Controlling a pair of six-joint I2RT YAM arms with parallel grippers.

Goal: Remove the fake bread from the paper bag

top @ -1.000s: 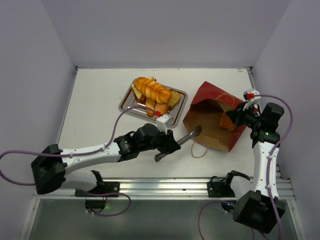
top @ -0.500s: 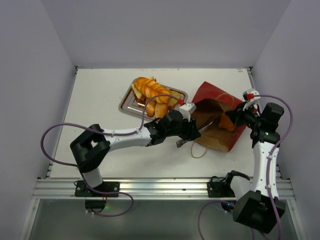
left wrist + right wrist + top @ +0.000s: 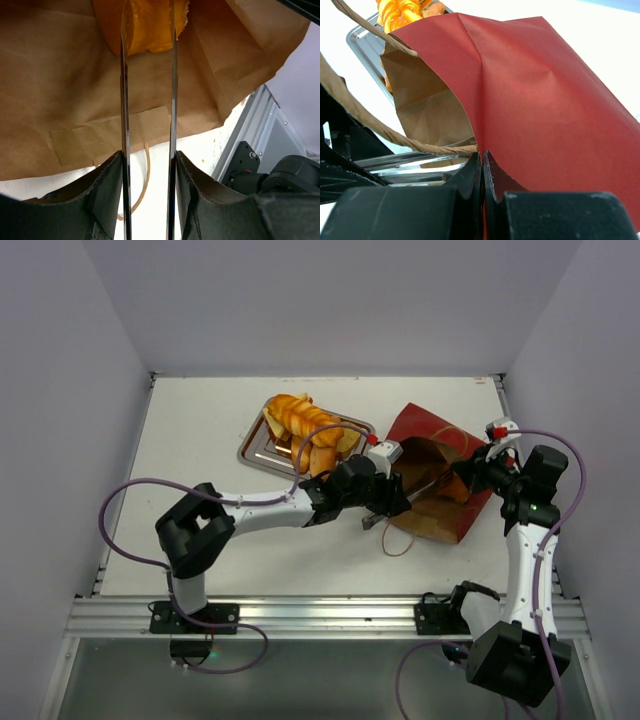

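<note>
Here, left gripper (image 3: 402, 502) holding tongs at fake bread (image 3: 150, 30) in paper bag (image 3: 75, 90); right gripper (image 3: 483, 156) tight on its edge.

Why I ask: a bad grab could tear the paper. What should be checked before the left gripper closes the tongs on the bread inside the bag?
1. Bag mouth held open: ok. The right gripper is shut on the paper bag at its red edge.
2. Left gripper lined up with the bread: ok, the bread lies at the tips of the tongs.
3. Gap wide enough: not ok. The bread shows outside both arms of the tongs.
4. Tongs touching the bread: cannot tell.
5. Room on the tray: ok, bare steel shows beside the loaves.
</note>
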